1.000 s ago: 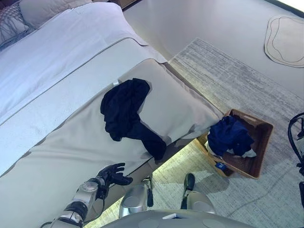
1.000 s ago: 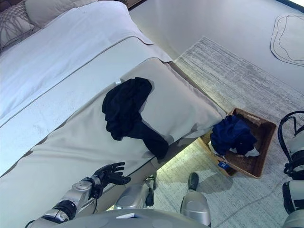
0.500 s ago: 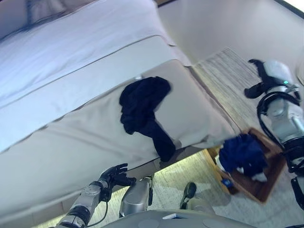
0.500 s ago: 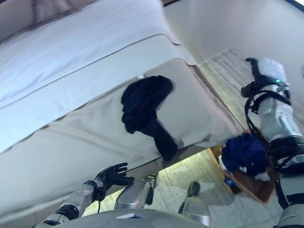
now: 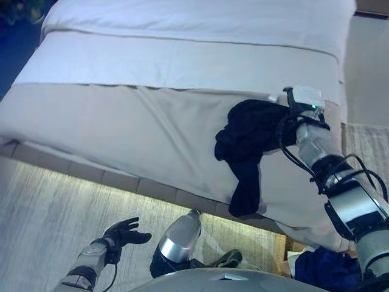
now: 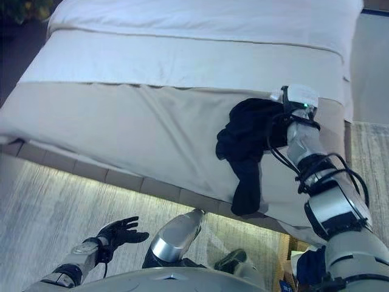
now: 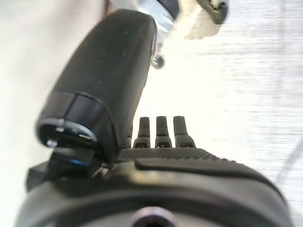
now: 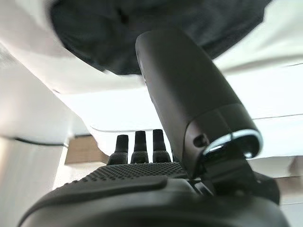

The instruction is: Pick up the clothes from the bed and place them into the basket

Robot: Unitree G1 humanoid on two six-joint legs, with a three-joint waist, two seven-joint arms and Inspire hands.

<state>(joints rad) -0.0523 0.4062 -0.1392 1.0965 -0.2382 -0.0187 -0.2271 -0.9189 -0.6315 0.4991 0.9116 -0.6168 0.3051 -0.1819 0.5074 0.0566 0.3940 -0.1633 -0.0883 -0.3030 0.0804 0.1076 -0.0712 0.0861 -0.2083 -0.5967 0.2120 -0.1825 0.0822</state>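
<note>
A dark navy garment point(image 5: 249, 137) lies crumpled on the beige bed cover point(image 5: 152, 134), with one end hanging over the bed's near edge point(image 5: 245, 198). My right hand point(image 5: 287, 123) is at the garment's right side, low over the bed. In the right wrist view its fingers point(image 8: 137, 144) are straight and the thumb stands out, with the garment point(image 8: 142, 19) just past them; it holds nothing. My left hand point(image 5: 123, 233) is open over the carpet, away from the bed. Blue clothes point(image 5: 322, 271) lie in the brown basket point(image 6: 284, 244) at the bottom right, partly behind my right arm.
The bed has a white sheet point(image 5: 200, 58) farther back and a lit base strip along its near side point(image 5: 91, 176). Grey striped carpet point(image 5: 42, 225) lies in front of the bed.
The camera has swung toward the bed. My right arm has reached across to the dark garment on the bed. My left hand stays low and open.
</note>
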